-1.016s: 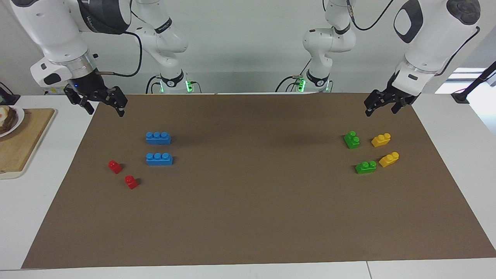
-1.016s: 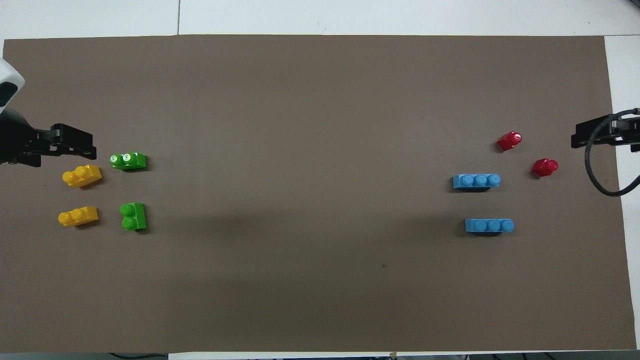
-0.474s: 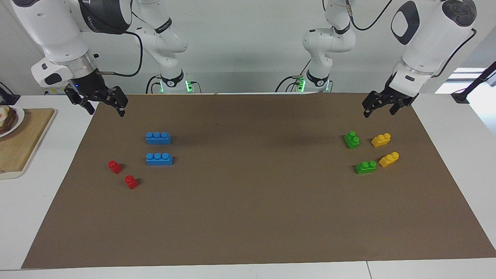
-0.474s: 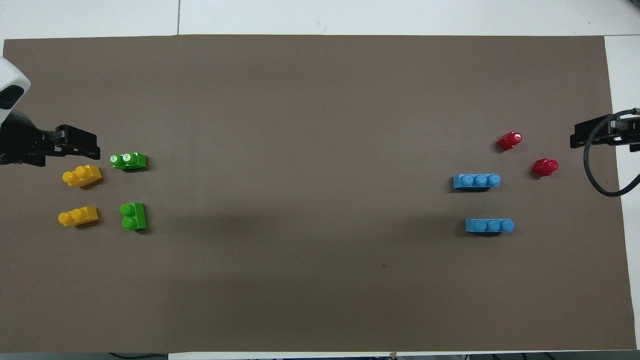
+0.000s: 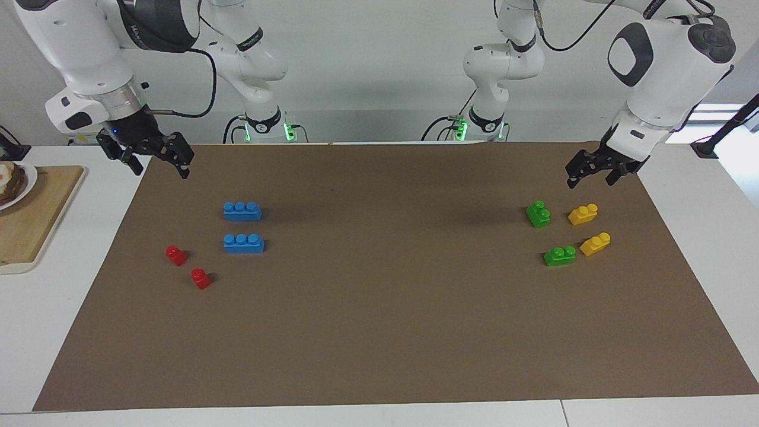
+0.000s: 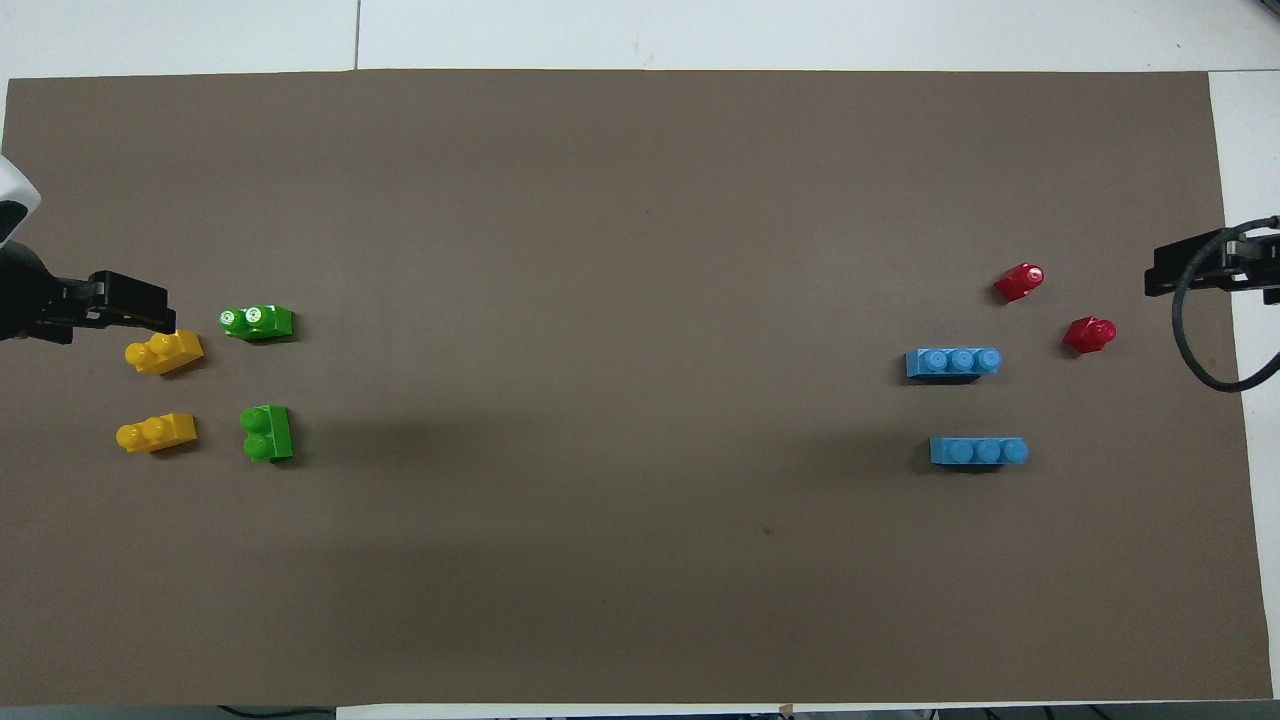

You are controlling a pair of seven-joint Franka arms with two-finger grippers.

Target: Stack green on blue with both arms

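Green bricks, two: one [image 5: 538,214] lies nearer the robots, the second [image 5: 560,255] farther out, both on the brown mat [image 5: 385,332] at the left arm's end of the worktop [image 5: 699,178]. My left gripper [image 5: 589,170] hangs in the air over the mat's edge strip close to the robots, beside the nearer yellow brick [image 5: 583,214] in the overhead view and touching neither green; its jaws stand wide apart.

Blue bricks, two: one [image 5: 242,211] nearer the robots, one [image 5: 244,243] just farther out, side by side at the right arm's end. My right gripper [image 5: 155,161] hangs over the mat's right side edge, well apart from both blues, jaws spread and holding nothing.

Surface: white worktop under the mat, pale wall at the robots' end.

Other items: second yellow brick [image 5: 595,244] beside the farther green; two red bricks [image 5: 176,255] [image 5: 201,278] near the blues, farther from the robots; wooden board [image 5: 35,213] with a plate [image 5: 24,185] off the mat at the right arm's end.
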